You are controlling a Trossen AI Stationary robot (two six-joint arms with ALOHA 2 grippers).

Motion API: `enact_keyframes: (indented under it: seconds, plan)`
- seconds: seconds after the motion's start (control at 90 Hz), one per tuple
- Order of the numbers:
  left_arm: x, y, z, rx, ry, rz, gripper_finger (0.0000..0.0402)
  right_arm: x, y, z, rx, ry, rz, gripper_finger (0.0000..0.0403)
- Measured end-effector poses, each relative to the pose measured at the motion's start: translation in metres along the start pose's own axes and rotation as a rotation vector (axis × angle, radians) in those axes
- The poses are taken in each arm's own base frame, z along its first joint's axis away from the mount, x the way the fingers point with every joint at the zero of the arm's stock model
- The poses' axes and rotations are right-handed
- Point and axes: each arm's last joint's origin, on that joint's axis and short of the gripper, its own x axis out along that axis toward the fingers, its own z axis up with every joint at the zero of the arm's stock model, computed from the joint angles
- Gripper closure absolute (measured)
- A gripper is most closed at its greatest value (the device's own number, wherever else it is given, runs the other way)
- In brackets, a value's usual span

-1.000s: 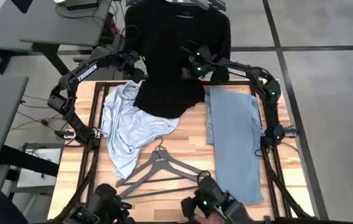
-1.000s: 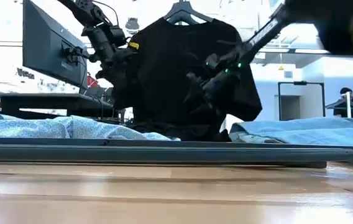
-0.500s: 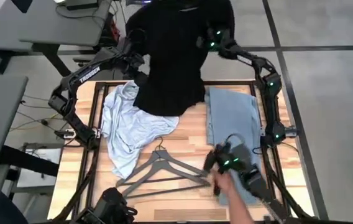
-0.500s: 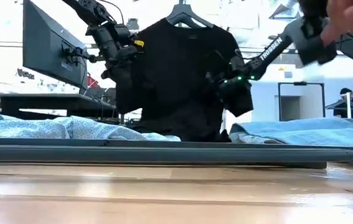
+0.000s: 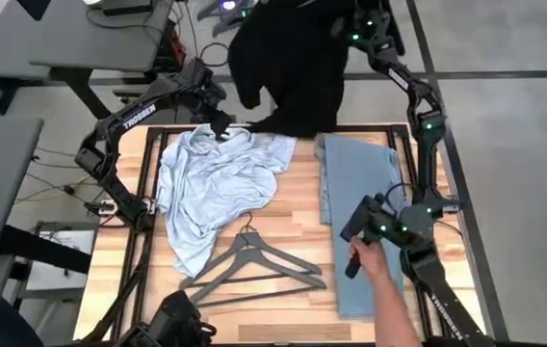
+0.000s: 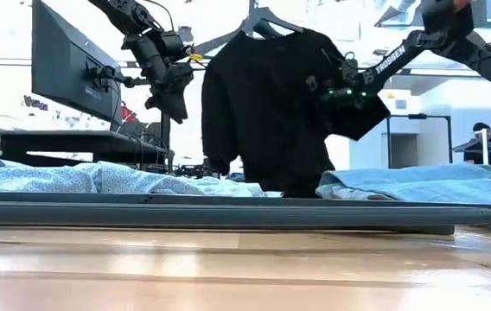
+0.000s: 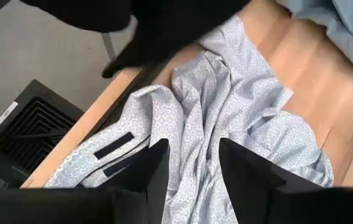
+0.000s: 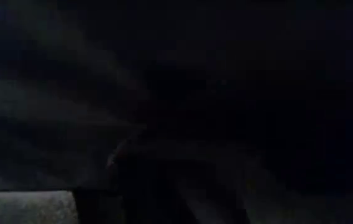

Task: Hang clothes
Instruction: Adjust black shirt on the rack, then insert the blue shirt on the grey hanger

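Black long-sleeved t-shirt (image 5: 291,60) hangs on a grey hanger (image 6: 258,19) past the table's far edge, hem near the tabletop in the low view. Right gripper (image 6: 342,92) is pressed into the shirt's sleeve; right wrist view all dark cloth, finger state cannot be told. Left gripper (image 7: 186,165) hovers over the crumpled pale blue-white button shirt (image 5: 211,188), fingers apart, holding nothing. Light blue denim jeans (image 5: 360,207) lie flat alongside. A person's hand (image 5: 368,258) rests over the jeans. Two grey hangers (image 5: 254,265) lie on the wooden table (image 5: 293,222).
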Motion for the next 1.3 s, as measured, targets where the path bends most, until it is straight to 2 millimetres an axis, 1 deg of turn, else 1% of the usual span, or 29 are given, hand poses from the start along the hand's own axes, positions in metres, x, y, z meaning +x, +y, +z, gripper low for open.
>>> enact_keyframes:
  seconds: [0.122,0.244,0.344,0.467,0.544,0.622,0.744,0.867,0.956,1.033,1.122,1.222,1.3]
  plan:
    - [0.0,0.0,0.0,-0.002,-0.002,0.001,0.0279,0.005,0.002,-0.014,0.061,0.12,0.012,0.0212]
    - [0.0,0.0,0.0,-0.008,-0.002,0.0,0.0279,0.015,0.012,-0.039,0.051,0.272,0.024,0.0212]
    - [0.0,-0.002,-0.001,-0.03,0.009,-0.007,0.0279,0.024,0.023,-0.066,-0.019,0.401,0.024,0.0212]
    - [-0.002,-0.02,-0.007,0.017,-0.016,-0.038,0.0279,0.028,0.033,-0.102,-0.188,0.588,-0.012,0.0212]
    - [-0.002,-0.027,-0.015,0.043,-0.055,-0.055,0.0279,0.027,0.039,-0.124,-0.277,0.704,-0.082,0.0212]
    - [0.0,-0.028,-0.028,0.018,-0.089,-0.047,0.0279,0.026,0.048,-0.144,-0.345,0.814,-0.132,0.0212]
    - [-0.005,-0.029,-0.047,-0.029,-0.169,-0.031,0.0279,0.024,0.063,-0.168,-0.383,0.944,-0.136,0.0212]
    - [-0.005,-0.037,-0.065,0.0,-0.179,-0.047,0.0279,0.021,0.084,-0.193,-0.447,1.084,-0.085,0.0212]
    - [-0.006,-0.04,-0.075,0.034,-0.172,-0.049,0.0279,0.019,0.103,-0.213,-0.465,1.166,-0.05,0.0212]
    - [-0.001,-0.04,-0.083,0.004,-0.149,-0.053,0.0279,0.02,0.121,-0.231,-0.458,1.207,-0.033,0.0212]
    - [0.009,-0.039,-0.093,-0.035,-0.086,-0.06,0.0279,0.023,0.142,-0.251,-0.474,1.221,0.003,0.0212]
    - [0.012,-0.04,-0.098,-0.032,-0.077,-0.046,0.0279,0.031,0.166,-0.273,-0.506,1.174,0.044,0.0212]
    - [0.017,-0.04,-0.102,-0.041,-0.078,-0.027,0.0279,0.035,0.182,-0.289,-0.498,1.142,0.072,0.0212]
